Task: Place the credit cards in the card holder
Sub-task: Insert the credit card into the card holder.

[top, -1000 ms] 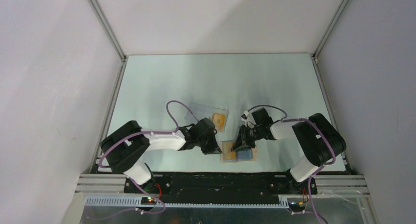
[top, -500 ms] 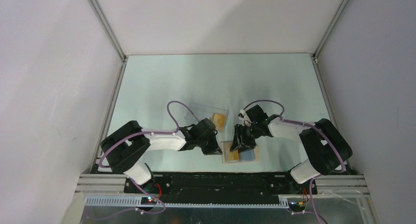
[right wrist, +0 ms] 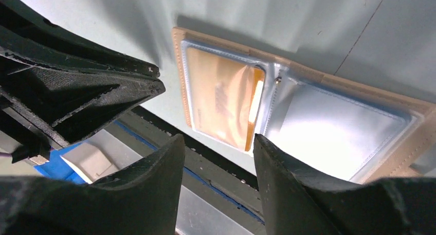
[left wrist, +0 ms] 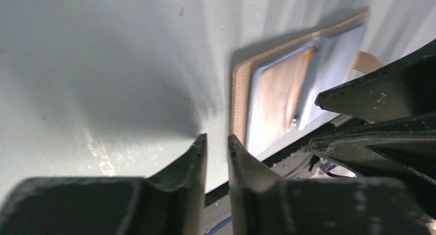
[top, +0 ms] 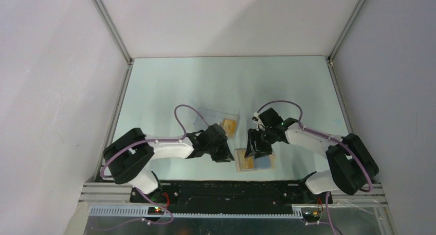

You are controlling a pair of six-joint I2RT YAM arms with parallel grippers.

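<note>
The card holder (top: 263,163) lies open near the table's front edge, tan with blue lining. One orange credit card (right wrist: 221,101) sits inside its left clear pocket, also seen as the credit card (top: 246,163) from above. A second credit card (top: 229,126) rests in the clear box. My right gripper (right wrist: 218,140) hovers open over the holder's near edge, with nothing between its fingers. My left gripper (left wrist: 217,140) is just left of the card holder (left wrist: 241,91), its jaws parted by a narrow gap and holding nothing.
A clear plastic box (top: 216,115) lies behind the left gripper (top: 222,155). The black base rail (top: 231,188) runs right in front of the holder. Both gripper heads stand close together above the holder.
My right gripper has opened wide and let go of the card, which now sits in the holder's left pocket. The left jaws have parted slightly. The right arm's elbow swung right.
</note>
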